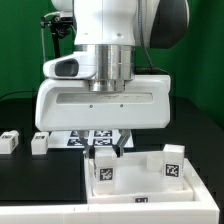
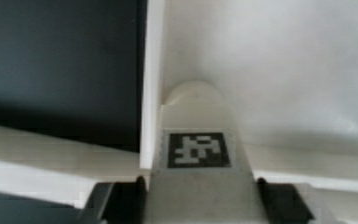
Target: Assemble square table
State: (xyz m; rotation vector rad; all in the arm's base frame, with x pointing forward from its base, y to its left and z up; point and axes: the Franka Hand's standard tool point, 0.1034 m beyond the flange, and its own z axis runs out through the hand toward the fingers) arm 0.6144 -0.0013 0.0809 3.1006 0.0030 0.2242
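Observation:
The square table's white tray-like top (image 1: 145, 185) lies at the front of the black table. Two short white tagged legs rest on it: one (image 1: 104, 168) near its left side in the exterior view, another (image 1: 172, 165) near its right side. My gripper (image 1: 108, 150) has come down over the left one. In the wrist view that leg (image 2: 197, 140) runs between my fingers (image 2: 123, 203), whose dark pads press on both of its sides, its tag facing the camera. The white top (image 2: 300, 90) fills the area beside it.
Two more white legs (image 1: 10, 141) (image 1: 40, 143) lie on the black table at the exterior view's left. The marker board (image 1: 80, 138) lies flat behind the top, partly hidden by my arm. A green wall stands at the back.

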